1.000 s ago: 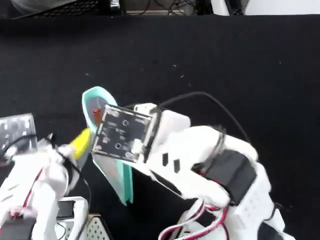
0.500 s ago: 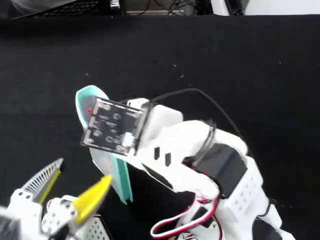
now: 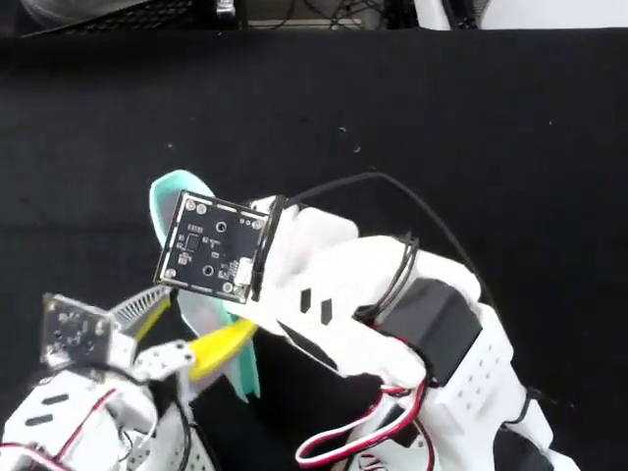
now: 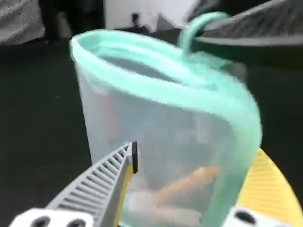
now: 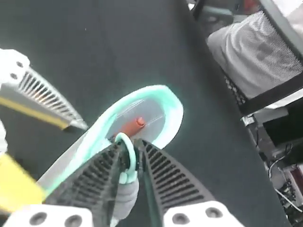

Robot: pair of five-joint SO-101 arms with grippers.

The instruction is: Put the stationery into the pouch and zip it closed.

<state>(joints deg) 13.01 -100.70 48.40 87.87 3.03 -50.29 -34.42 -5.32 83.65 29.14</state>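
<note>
The pouch [image 3: 175, 193] is at the left part of the black table [image 3: 471, 128], and its green mouth is open. The right gripper [image 5: 135, 144] is over it, and its 2 black fingers are pressed together on the green loop [image 5: 127, 158] at the rim of the pouch. The left gripper [image 4: 194, 161] has wide jaws: the grey finger [image 4: 102, 182] is at 1 side of the pouch and the yellow finger [image 4: 265, 184] at the other side. I cannot tell if they touch it. Inside the pouch are a red thing [image 5: 136, 124] and an orange stick [image 4: 189, 182].
</note>
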